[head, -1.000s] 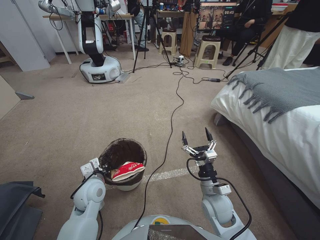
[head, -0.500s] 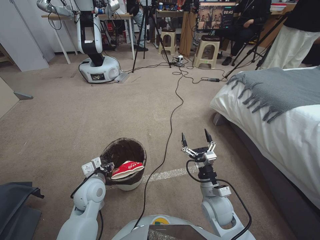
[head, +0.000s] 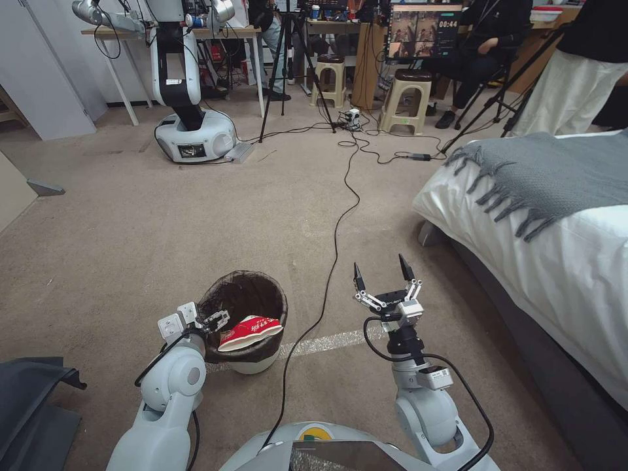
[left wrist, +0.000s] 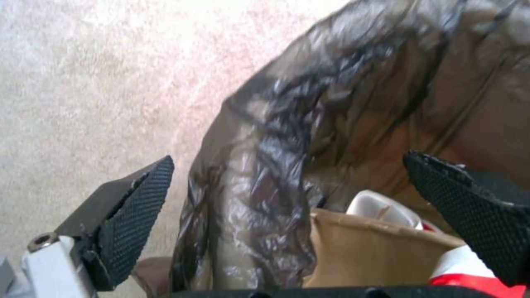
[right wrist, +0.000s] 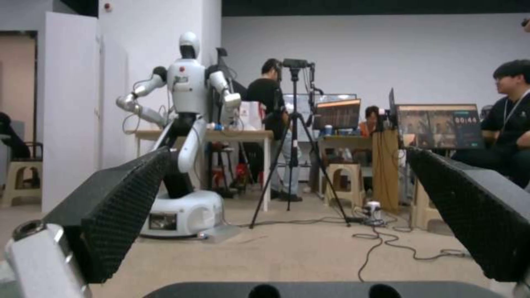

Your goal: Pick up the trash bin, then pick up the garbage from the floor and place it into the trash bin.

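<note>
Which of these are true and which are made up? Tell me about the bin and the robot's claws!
1. The trash bin stands on the carpet. True.
2. The trash bin is empty. False: a red-and-white wrapper lies in it, and the left wrist view shows brown paper in there too.
3. The left claw is open at the bin's rim. True: the left wrist view shows its fingers apart, either side of the bagged rim.
4. The right claw holds a green bottle. False: it is open, holding nothing, raised over the carpet.
5. A black cable runs along the carpet past the bin. True.
</note>
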### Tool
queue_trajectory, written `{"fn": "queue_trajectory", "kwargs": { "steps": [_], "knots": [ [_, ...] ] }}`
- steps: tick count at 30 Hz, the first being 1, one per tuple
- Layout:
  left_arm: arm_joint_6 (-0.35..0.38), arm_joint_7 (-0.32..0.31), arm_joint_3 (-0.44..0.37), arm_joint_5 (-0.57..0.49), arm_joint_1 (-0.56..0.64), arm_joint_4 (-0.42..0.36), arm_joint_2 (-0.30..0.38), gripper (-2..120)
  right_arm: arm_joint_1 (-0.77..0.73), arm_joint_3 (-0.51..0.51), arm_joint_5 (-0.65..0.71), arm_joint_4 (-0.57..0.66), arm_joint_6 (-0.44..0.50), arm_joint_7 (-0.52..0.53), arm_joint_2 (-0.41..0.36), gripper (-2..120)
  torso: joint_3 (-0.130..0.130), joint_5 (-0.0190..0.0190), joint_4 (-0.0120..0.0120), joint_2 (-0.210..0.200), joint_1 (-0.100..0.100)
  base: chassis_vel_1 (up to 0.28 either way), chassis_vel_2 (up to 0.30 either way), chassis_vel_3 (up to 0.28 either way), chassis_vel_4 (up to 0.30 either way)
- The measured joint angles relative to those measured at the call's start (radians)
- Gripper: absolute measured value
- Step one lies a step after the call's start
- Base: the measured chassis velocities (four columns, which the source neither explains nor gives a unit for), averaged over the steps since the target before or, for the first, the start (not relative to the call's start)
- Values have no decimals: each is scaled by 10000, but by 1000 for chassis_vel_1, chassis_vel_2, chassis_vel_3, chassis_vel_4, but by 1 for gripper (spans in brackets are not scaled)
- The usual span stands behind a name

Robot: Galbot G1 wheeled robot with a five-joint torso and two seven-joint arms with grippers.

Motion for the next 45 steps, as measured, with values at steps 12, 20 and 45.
{"fn": "queue_trajectory", "kwargs": {
  "steps": [12,20,45],
  "knots": [
    [-85,137,-17,173,-23,-400,136,100,-69,-88,-91,26,40,-48,14,100,0,0,0,0,0,0,0,0,0],
    [-103,321,-4,825,140,-1084,159,100,-40,-93,-103,-23,43,-54,27,100,0,1,1,0,0,0,0,0,0],
    [-8387,4721,379,7139,2525,-984,-257,100,-29,23,-1139,102,-1885,1859,417,100,-1,1,1,0,0,0,0,0,0]
  ]
}}
